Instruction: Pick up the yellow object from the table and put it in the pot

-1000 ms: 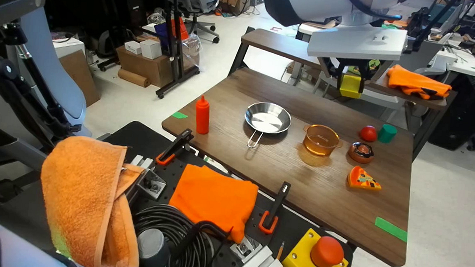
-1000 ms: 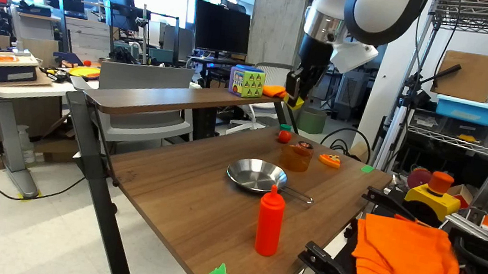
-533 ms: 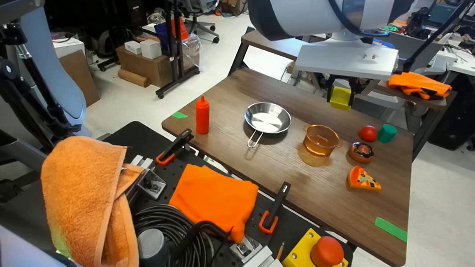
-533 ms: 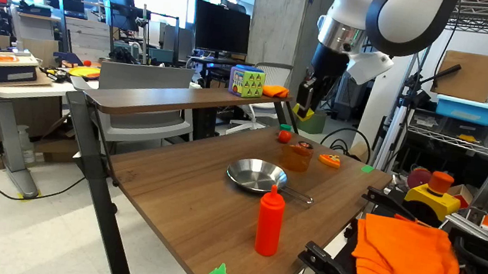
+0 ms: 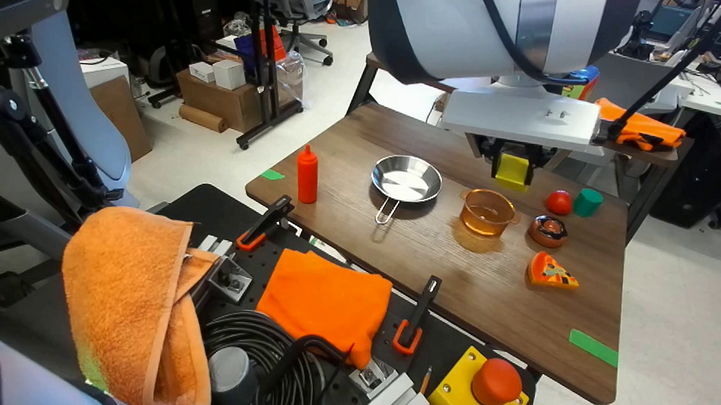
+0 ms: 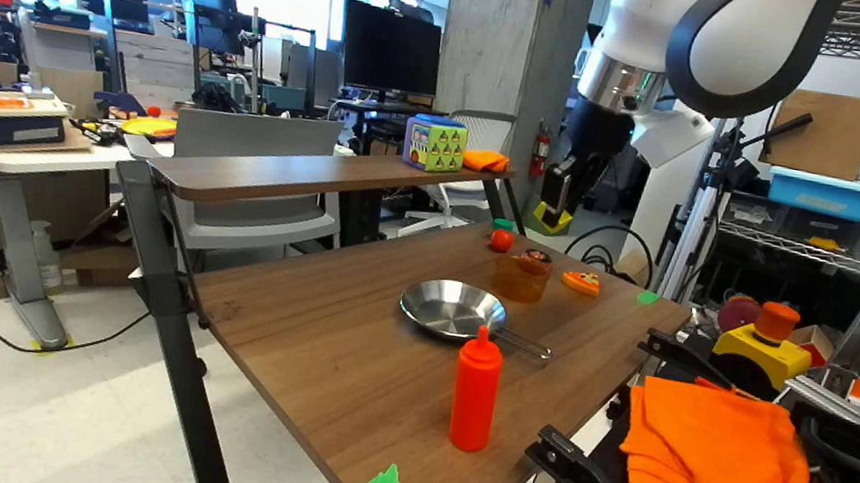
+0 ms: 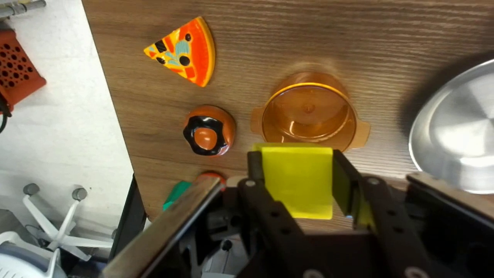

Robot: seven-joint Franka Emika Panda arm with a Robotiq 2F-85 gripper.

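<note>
Observed the pincer (image 7: pixel 298 175) clamped on the yellow block (image 5: pixel 512 172) from two opposite sides. Found block held above the desk (image 6: pixel 319 327), higher than the amber pot (image 5: pixel 481 224) and near it. In the wrist view, noted visual overlap of block with the pot's edge. Logged on desk: silver pan (image 5: pixel 407 181), apart from the pot; brown round piece (image 7: pixel 210 130) with black top, near the pot; pizza-like wedge (image 7: pixel 189 50); red ball (image 5: pixel 559 203) just beside green cylinder (image 5: pixel 588 202); red bottle (image 6: pixel 476 393), upright, well apart from the pot.
</note>
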